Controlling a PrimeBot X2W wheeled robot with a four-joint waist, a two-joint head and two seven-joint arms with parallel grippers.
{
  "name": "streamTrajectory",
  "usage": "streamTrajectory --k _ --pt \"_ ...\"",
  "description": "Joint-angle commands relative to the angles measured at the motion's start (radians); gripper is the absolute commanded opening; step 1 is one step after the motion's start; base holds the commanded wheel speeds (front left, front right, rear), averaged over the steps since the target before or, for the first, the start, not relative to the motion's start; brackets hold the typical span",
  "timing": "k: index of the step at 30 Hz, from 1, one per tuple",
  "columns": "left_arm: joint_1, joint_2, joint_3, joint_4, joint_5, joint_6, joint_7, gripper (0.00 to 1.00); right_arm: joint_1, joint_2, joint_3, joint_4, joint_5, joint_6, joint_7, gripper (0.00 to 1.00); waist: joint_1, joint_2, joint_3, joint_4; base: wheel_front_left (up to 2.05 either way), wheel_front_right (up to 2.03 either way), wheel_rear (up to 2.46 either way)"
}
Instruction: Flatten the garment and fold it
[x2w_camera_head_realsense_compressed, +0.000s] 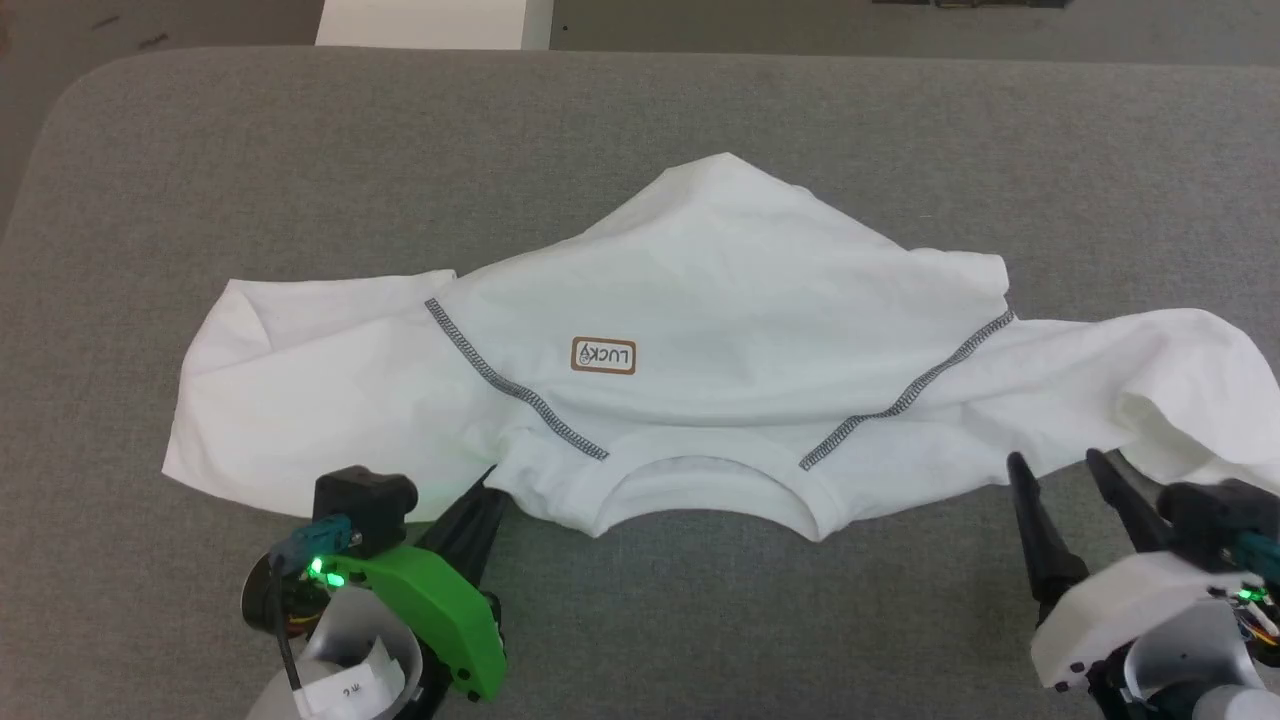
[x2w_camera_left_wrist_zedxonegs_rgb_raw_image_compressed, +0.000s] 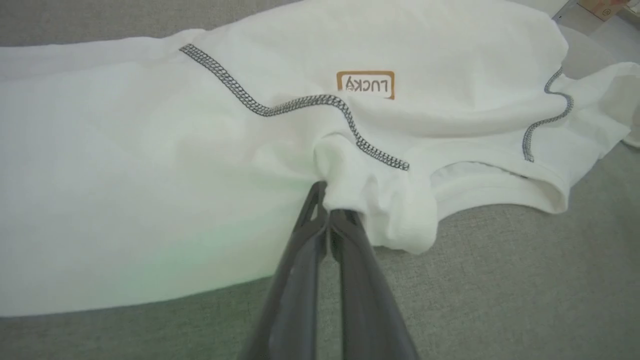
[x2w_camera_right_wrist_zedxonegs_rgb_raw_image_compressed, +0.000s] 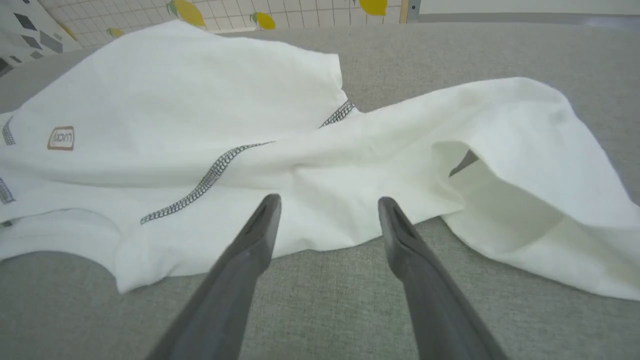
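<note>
Garment (x2w_camera_head_realsense_compressed: 700, 300) lies spread mid-frame on the grey table (x2w_camera_head_realsense_compressed: 640, 120). Left tool (x2w_camera_left_wrist_zedxonegs_rgb_raw_image_compressed: 327, 200) is clamped on a small bunch beside the collar (x2w_camera_head_realsense_compressed: 705, 480), right tool (x2w_camera_right_wrist_zedxonegs_rgb_raw_image_compressed: 328, 202) apart at lower right. A one-sided pull could drag and rumple the cloth, or slip free.

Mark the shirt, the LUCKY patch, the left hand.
shirt (x2w_camera_head_realsense_compressed: 730, 280), head view, middle of the body.
LUCKY patch (x2w_camera_head_realsense_compressed: 603, 356), head view, patch centre.
left hand (x2w_camera_left_wrist_zedxonegs_rgb_raw_image_compressed: 326, 200), left wrist view, between fingertips shut on the shirt.

Lab-like room — lemon-tile wall (x2w_camera_right_wrist_zedxonegs_rgb_raw_image_compressed: 310, 10), grey fabric table (x2w_camera_head_realsense_compressed: 640, 110).
</note>
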Motion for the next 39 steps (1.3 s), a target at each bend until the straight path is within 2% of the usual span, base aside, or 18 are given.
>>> streamTrajectory --k 1,7,11,19,24,25,26,27,33,39 --pt "0.007 -0.004 -0.003 -0.019 0.003 0.009 0.000 0.00 -0.025 -0.006 0.002 -0.006 -0.029 -0.002 0.076 1.00 0.0000 0.0000 0.008 0.006 0.00 0.00 0.00" --pt "-0.004 -0.010 -0.018 -0.044 0.007 0.013 0.007 0.00 -0.068 -0.040 -0.004 -0.025 -0.041 -0.002 0.330 1.00 0.0000 0.0000 0.032 0.021 0.00 0.00 0.00" --pt "-0.023 -0.017 -0.030 -0.035 0.006 0.007 0.004 0.00 -0.092 -0.049 -0.027 -0.027 -0.044 -0.002 0.418 1.00 0.0000 0.0000 0.053 0.036 0.00 0.00 0.00" --pt "-0.060 -0.021 -0.042 0.000 -0.003 -0.008 -0.003 0.00 -0.118 -0.053 -0.030 0.000 -0.041 -0.002 0.479 1.00 0.0000 0.0000 0.085 0.075 0.00 0.00 0.00" --pt "-0.072 -0.021 -0.044 0.013 -0.009 -0.012 -0.009 0.00 -0.149 -0.064 0.010 0.043 -0.032 -0.002 0.489 1.00 0.0000 0.0000 0.102 0.093 0.00 0.00 0.00" --pt "-0.074 -0.021 -0.046 0.017 -0.010 -0.013 -0.010 0.00 -0.156 -0.071 0.021 0.054 -0.032 -0.002 0.493 0.91 0.0000 0.0000 0.105 0.097 0.00 0.00 0.00" --pt "-0.076 -0.022 -0.047 0.020 -0.011 -0.014 -0.012 0.00 -0.162 -0.076 0.029 0.062 -0.030 -0.002 0.495 0.49 0.0000 0.0000 0.106 0.099 0.00 0.00 0.00" --pt "-0.079 -0.024 -0.048 0.023 -0.013 -0.015 -0.015 0.00 -0.168 -0.080 0.036 0.068 -0.026 -0.002 0.493 0.00 0.0000 0.0000 0.107 0.102 0.00 0.00 0.00" --pt "-0.087 -0.033 -0.037 0.037 -0.036 -0.024 -0.063 0.00 -0.177 -0.073 0.018 0.061 -0.005 -0.002 0.422 0.00 0.0000 0.0000 0.072 0.102 0.00 0.00 0.00" --pt "-0.072 -0.034 0.000 0.021 -0.031 -0.020 -0.175 0.00 -0.145 -0.045 -0.011 0.024 0.014 -0.002 0.313 0.00 0.0000 0.0000 -0.004 0.079 0.00 0.00 0.00"
